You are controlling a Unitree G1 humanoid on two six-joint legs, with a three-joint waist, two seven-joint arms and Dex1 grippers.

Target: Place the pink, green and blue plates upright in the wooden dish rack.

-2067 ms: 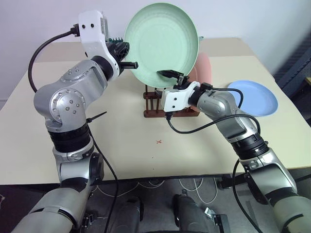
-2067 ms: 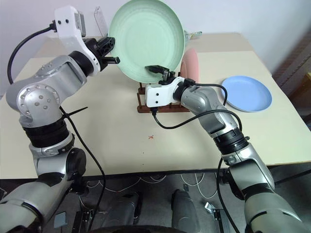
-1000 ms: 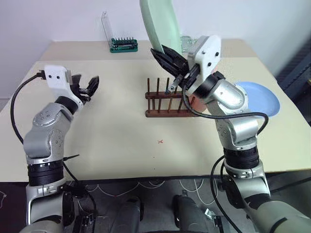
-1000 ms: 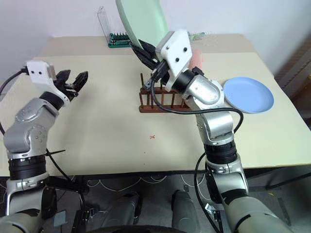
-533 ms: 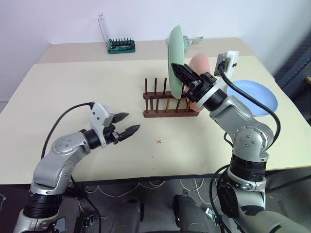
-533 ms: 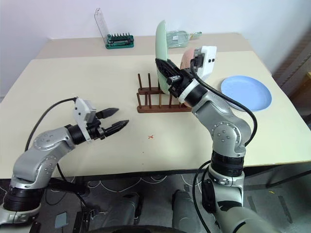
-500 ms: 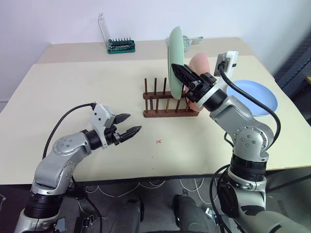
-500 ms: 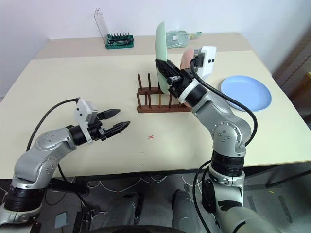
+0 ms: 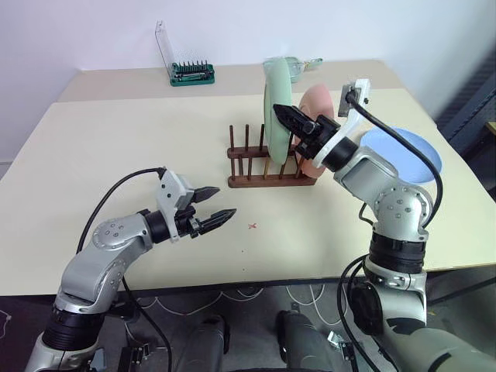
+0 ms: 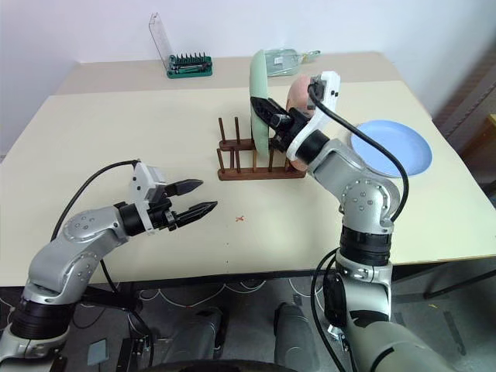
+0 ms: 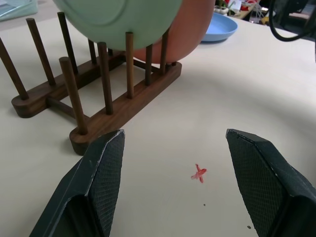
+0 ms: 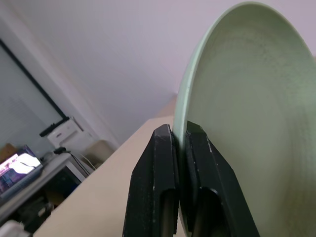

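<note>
Right wrist view showed the right gripper (image 12: 180, 173) clenched on the green plate's (image 12: 237, 123) rim, a finger on each face. In the left eye view that plate (image 9: 273, 108) stood on edge, lowered among the rack's (image 9: 267, 174) pegs; whether it was fully seated could not be told. The pink plate (image 9: 318, 116) stood upright just beside it at 3 o'clock, at the rack's end. The blue plate (image 9: 415, 151) lay flat on the table (image 9: 116, 147), at 3 o'clock from the rack and near it. The left gripper (image 9: 215, 209) hung at 7 o'clock from the rack, low over the table, jaws spread and empty, pointing toward a red mark (image 9: 253, 226).

Judged: the plates looked light, stiff, thin-walled plastic with a matte, not very slippery surface, unlikely to break. An edge pinch seemed enough. The blue plate, lying flat, probably needed taking at its raised rim, then tipping upright; the empty slots sat at 9 o'clock from the green plate.
</note>
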